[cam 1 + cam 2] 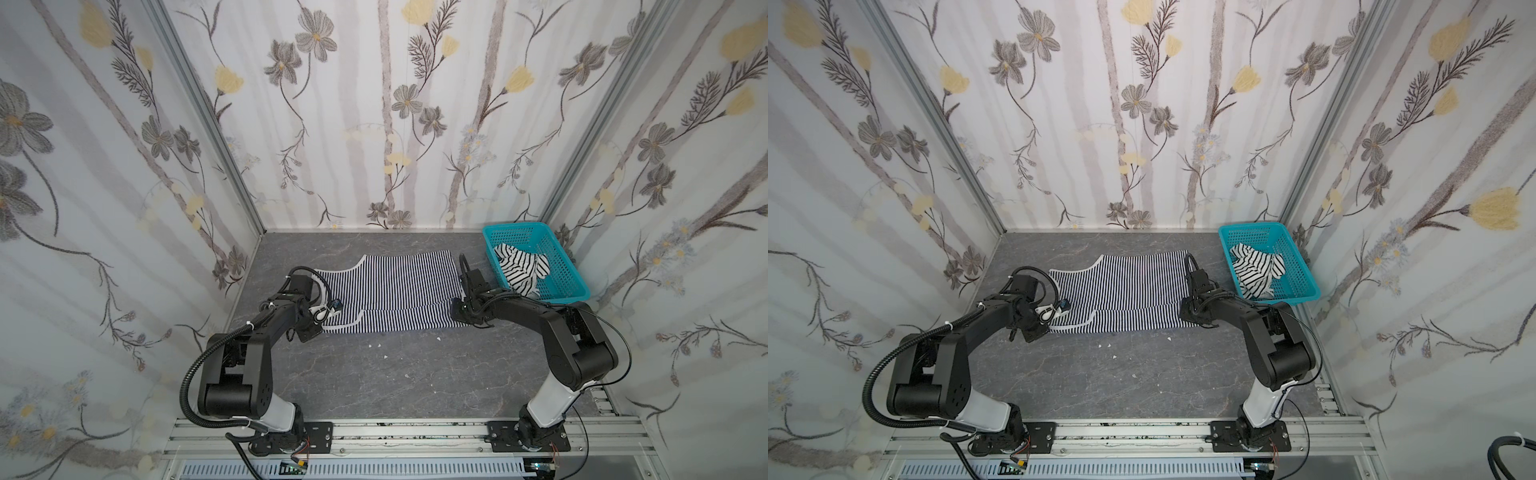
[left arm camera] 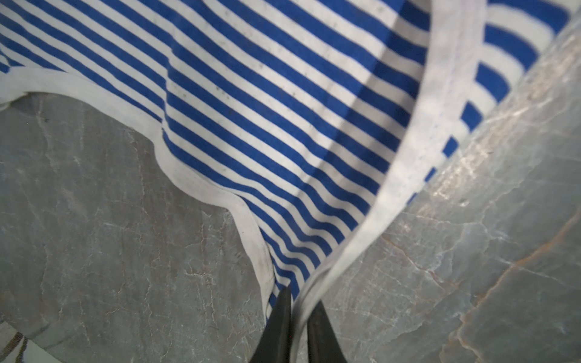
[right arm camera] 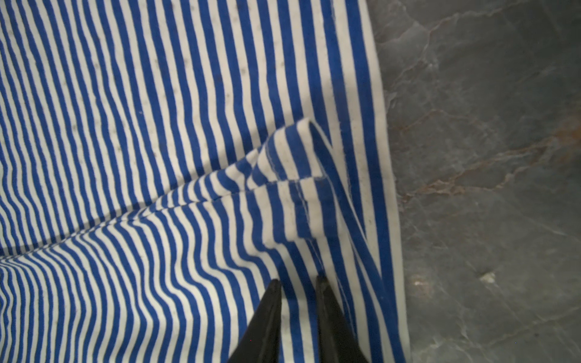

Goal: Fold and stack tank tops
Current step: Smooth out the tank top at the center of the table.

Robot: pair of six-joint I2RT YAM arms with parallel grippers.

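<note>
left fingers (image 2: pixel 278 323): at the bottom centre of the left wrist view, closed tight on the white trim (image 2: pixel 440 110) of the navy-and-white tank top (image 2: pixel 283 110), where two trimmed edges ran together into a narrow end. In both top views they sat at the garment's lower left corner.
navy-and-white tank top (image 1: pixel 395 282) (image 1: pixel 1125 282): lay spread sideways on the desk in the middle of both top views, with the armholes toward the left and the hem toward the right. A second layer of cloth lay along its lower part, its edge running across the stripes.
desk (image 1: pixel 395 382): was grey and marble-patterned. A few white scraps (image 1: pixel 376 345) lay just below the garment.
right fingers (image 3: pixel 265 320): at the bottom centre of the right wrist view, slightly apart over striped cloth near the garment's hem edge, beside a small turned-over corner. In both top views this was the lower right corner.
basket (image 1: pixel 567 272) (image 1: pixel 1300 270): was turquoise and perforated, at the right rear of the desk, just right of the garment.
black-striped tank top (image 1: pixel 521 268) (image 1: pixel 1256 266): lay crumpled inside the basket.
</note>
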